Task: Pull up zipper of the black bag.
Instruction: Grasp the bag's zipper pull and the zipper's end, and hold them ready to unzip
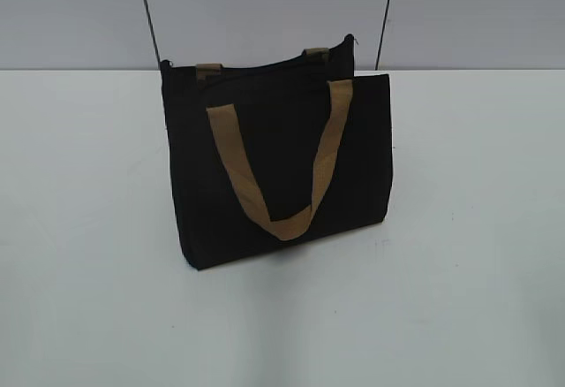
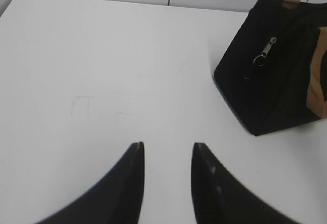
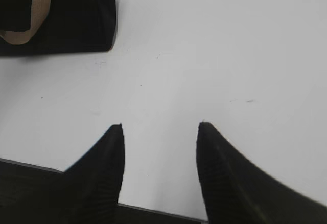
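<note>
My left gripper (image 2: 167,155) is open and empty; the grey pull tab (image 2: 266,51) lies far-right of it on the black bag (image 2: 265,86); my right gripper (image 3: 159,134), also open and empty, sees only the bag's corner.

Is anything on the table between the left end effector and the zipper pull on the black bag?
Nothing visible. In the left wrist view, only bare white table lies between the open left end effector and the rectangular black fabric tote bag. Its small grey metal zipper pull tab hangs exposed on the bag's near end face.
</note>
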